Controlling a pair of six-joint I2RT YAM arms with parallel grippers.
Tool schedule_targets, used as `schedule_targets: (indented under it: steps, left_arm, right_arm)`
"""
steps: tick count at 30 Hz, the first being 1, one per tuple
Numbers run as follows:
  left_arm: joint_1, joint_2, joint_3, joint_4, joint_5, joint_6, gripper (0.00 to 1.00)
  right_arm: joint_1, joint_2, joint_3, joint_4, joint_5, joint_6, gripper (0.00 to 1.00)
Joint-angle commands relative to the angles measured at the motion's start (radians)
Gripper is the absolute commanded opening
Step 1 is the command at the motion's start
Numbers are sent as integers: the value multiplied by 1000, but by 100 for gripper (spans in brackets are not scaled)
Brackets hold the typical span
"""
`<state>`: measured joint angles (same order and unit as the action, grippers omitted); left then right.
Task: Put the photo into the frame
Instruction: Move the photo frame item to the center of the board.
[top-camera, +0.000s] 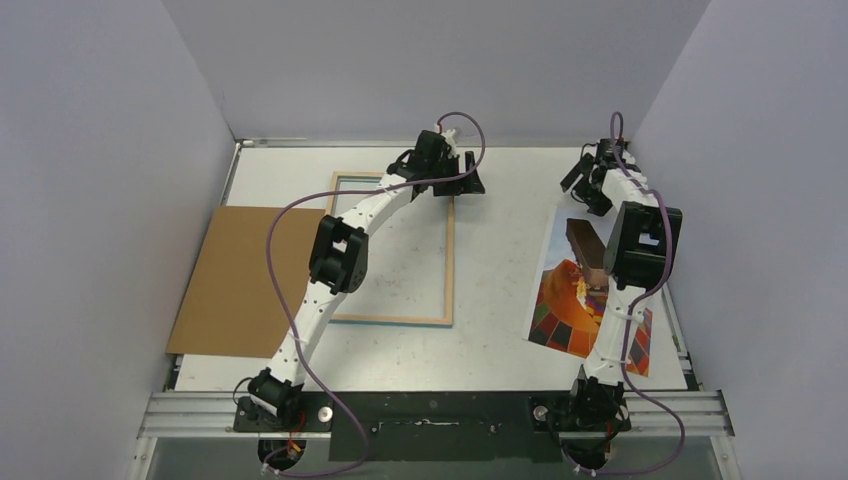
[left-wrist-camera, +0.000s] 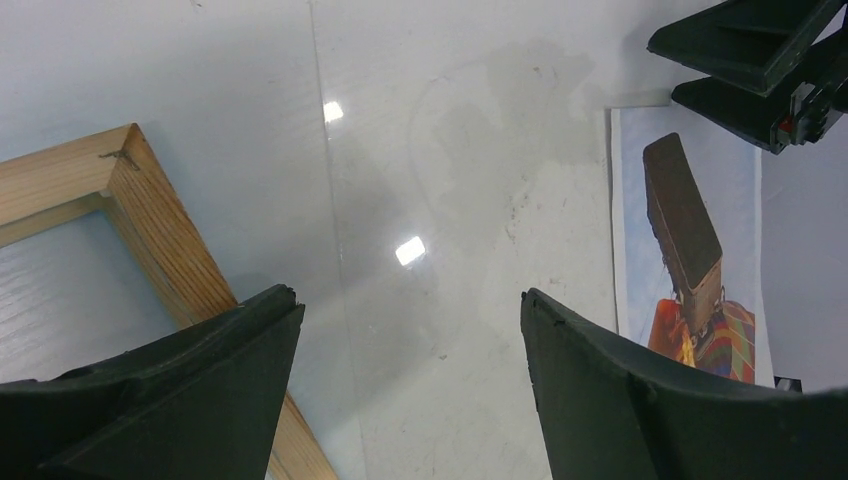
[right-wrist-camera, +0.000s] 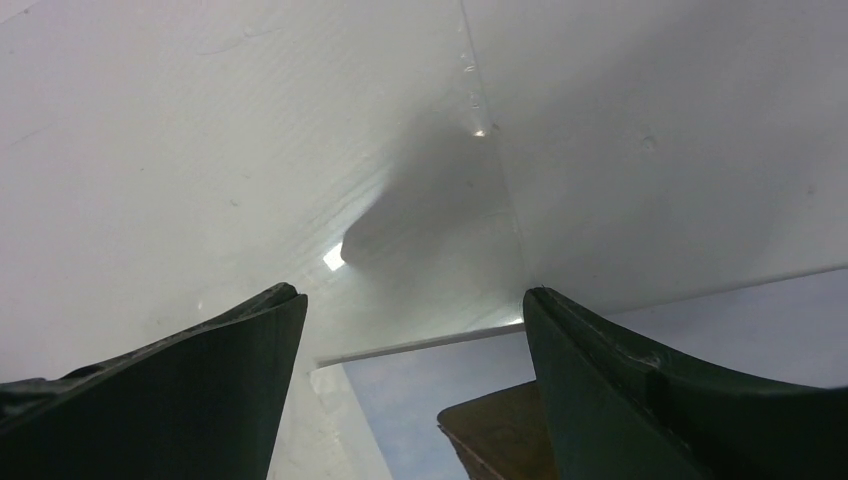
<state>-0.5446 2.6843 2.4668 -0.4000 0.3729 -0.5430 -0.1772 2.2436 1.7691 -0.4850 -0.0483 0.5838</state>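
Wood-coloured side up, the frame lies flat on the white surface. The left fingers hang over its far right corner, spread wide with nothing between them. The photo also lies flat, well off to the right of the left fingers. Its far edge sits just on the near side of the right fingers, which are likewise parted and grip nothing. The right arm runs lengthwise above the print. A brown backing board lies just beside the frame's left rail, away from both pairs of fingers.

Only the top view shows the whole frame, the board and both arms. The left wrist view shows the grain on a corner of the frame by the left-hand finger and bare surface in the gap. Beyond the right-hand finger it shows the basket end of the photo. The right wrist view shows plain surface between the fingers and, low down, pale blue sky and brown basket on the photo.
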Motion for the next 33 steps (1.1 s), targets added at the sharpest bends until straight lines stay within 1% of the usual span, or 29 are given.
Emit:
schedule_targets:
  steps: [1, 5, 9, 11, 14, 17, 20, 24, 26, 29, 33]
  left_arm:
    - [-10, 33, 46, 31, -17, -17, 79]
    - [-20, 40, 63, -89, -135, -5, 79]
    - [-22, 53, 73, -192, -170, -24, 77]
    - [-27, 58, 74, -244, -169, -34, 75]
    - [-33, 66, 77, -311, -153, -51, 74]
    - [-34, 80, 80, -357, -84, -71, 70]
    - [-36, 81, 73, -372, -14, -67, 66]
    - [-50, 57, 40, -369, 63, -35, 61]
    - [-66, 37, 19, -369, 82, -3, 61]
    - [-96, 5, -10, -400, 59, 51, 60]
    - [-122, -38, -89, -421, 42, 62, 59]
  right_arm:
    - [-21, 9, 29, -26, 78, -26, 82]
    - [-37, 13, 20, -37, 94, -30, 82]
    - [-40, 23, 6, -38, 59, -39, 82]
    - [-41, 33, 6, -38, -9, -48, 82]
    - [-44, 60, 18, -45, -155, -67, 82]
    - [-48, 105, 27, -52, -308, -77, 82]
    - [-48, 111, -5, -37, -377, -76, 82]
    - [-47, 69, -71, 5, -401, -67, 82]
    - [-44, 49, -99, 9, -402, -68, 82]
    - [-41, 16, -142, 11, -392, -73, 82]
    - [-42, -30, -203, 13, -361, -79, 81]
